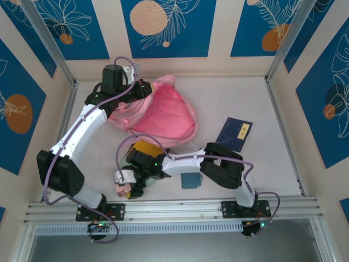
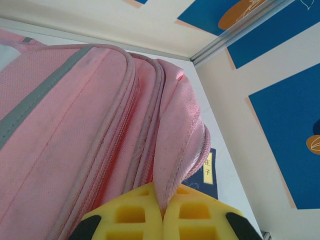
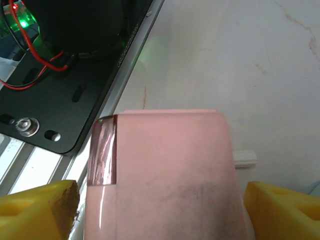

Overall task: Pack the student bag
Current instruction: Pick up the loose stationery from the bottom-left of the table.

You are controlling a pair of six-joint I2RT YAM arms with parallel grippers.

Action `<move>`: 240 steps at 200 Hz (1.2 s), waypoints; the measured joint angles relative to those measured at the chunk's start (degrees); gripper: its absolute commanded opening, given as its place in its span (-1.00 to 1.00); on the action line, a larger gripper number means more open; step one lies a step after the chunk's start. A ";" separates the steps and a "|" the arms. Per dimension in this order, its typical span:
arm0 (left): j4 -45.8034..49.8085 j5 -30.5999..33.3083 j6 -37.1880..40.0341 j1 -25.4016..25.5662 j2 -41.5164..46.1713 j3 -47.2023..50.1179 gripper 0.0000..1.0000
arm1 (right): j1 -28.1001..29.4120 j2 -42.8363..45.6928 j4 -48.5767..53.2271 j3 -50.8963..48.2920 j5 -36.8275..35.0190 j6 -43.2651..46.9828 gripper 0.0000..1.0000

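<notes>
The student bag (image 1: 163, 114), a big pink backpack, lies at the back left of the table. My left gripper (image 1: 139, 90) is at its upper left corner. In the left wrist view its yellow fingers (image 2: 130, 215) are shut on a fold of the bag's pink zippered edge (image 2: 170, 165). My right gripper (image 1: 128, 185) hangs over a small flat pink case (image 1: 124, 189) by the table's front edge. The case (image 3: 165, 175) lies between the two yellow fingers (image 3: 40, 207), with a narrow gap on each side. The right gripper (image 3: 162, 210) is open around it.
A dark blue book with a yellow label (image 1: 234, 132) lies right of the bag, also seen past the bag's edge (image 2: 206, 174). A small teal square (image 1: 191, 180) sits by the right arm. A small white piece (image 3: 245, 159) lies beside the case. The metal front rail (image 1: 174, 207) is close.
</notes>
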State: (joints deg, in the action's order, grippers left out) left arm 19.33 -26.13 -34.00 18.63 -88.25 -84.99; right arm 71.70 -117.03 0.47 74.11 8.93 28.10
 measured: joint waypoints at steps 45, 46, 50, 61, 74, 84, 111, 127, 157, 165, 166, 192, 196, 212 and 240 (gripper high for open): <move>0.00 0.00 0.02 0.00 0.00 0.00 -1.00 | 0.72 0.44 -4.44 -2.32 -2.51 -1.20 0.39; 0.00 0.00 0.02 0.00 0.00 0.00 -1.00 | 0.72 0.48 -4.55 -2.38 -2.56 -1.29 0.39; 0.00 0.00 0.02 0.00 0.00 0.00 -1.00 | 0.74 0.68 -4.92 -2.71 -2.58 -1.33 0.38; 0.00 0.00 0.02 0.00 0.00 0.00 -1.00 | 0.83 1.42 -5.57 -3.87 -2.97 -1.97 0.37; 0.00 0.00 0.02 0.02 0.00 0.00 -1.00 | 0.85 2.54 -5.53 -5.03 -3.04 -2.64 0.36; -0.02 0.00 0.02 0.00 0.00 0.00 -1.00 | 0.87 3.69 -5.33 -5.95 -3.04 -3.06 0.36; 0.00 0.00 0.04 0.00 0.00 0.00 -1.00 | 0.98 7.67 -5.62 -7.80 -3.67 -4.57 0.35; 0.00 0.02 0.04 0.00 0.00 0.00 -1.00 | 0.72 10.80 -6.36 -8.76 -4.31 -5.70 0.35; 0.00 0.02 0.04 0.02 0.00 0.00 -1.00 | -1.88 17.75 -9.57 -11.30 -5.16 -8.39 0.34; 0.00 0.02 0.09 0.02 0.00 0.00 -1.00 | -3.02 19.43 -10.38 -12.04 -5.53 -9.11 0.33; 0.00 0.02 0.07 0.00 0.00 0.00 -1.00 | -3.26 19.71 -10.56 -12.17 -5.64 -9.25 0.32; 0.00 0.02 0.57 0.00 0.00 0.00 -1.00 | -8.55 24.70 -13.25 -15.04 -7.54 -11.76 0.26; 0.00 0.02 0.70 0.00 0.00 0.00 -1.00 | -9.35 25.27 -13.46 -15.45 -7.72 -12.11 0.26; 0.04 0.02 1.16 0.00 0.00 -0.02 -1.00 | -13.77 27.50 -14.47 -17.09 -9.01 -14.40 0.23; 0.35 0.02 1.79 0.02 0.09 -0.02 -1.00 | -20.92 28.50 -16.35 -17.75 -11.10 -18.43 0.23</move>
State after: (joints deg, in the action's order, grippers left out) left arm 19.68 -26.11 -32.21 18.65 -88.16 -85.01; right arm 50.78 -88.53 -15.88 56.36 -2.17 9.67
